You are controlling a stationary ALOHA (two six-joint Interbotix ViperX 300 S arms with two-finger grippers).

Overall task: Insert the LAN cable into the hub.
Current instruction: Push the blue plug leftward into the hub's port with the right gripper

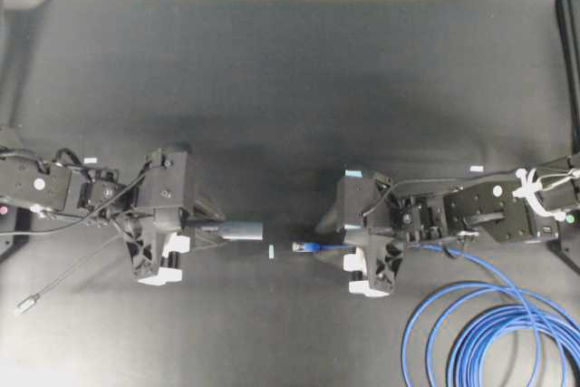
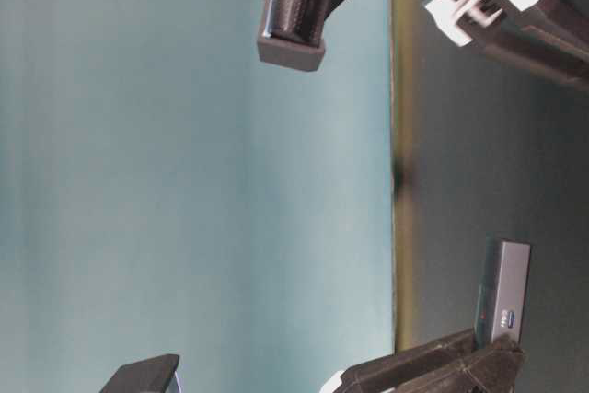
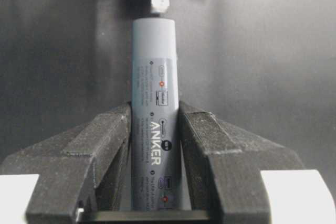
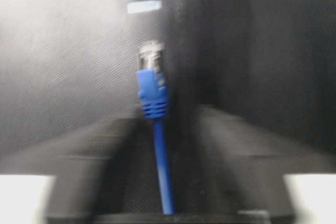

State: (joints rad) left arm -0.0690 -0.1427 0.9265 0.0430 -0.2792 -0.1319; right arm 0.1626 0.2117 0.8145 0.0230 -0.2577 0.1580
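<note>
The left claw (image 3: 155, 171) is clenched on the hub (image 3: 154, 103). The right claw (image 4: 163, 145) grips the LAN cable (image 4: 153, 90) behind its plug — the long free tip could tilt and jam at the port.

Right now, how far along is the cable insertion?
Done: the left gripper is shut on the hub, holding it level. In hand: the right gripper is closing on the LAN cable behind its plug. Left: the plug faces the hub's end across a gap; bring them together and insert it.
</note>
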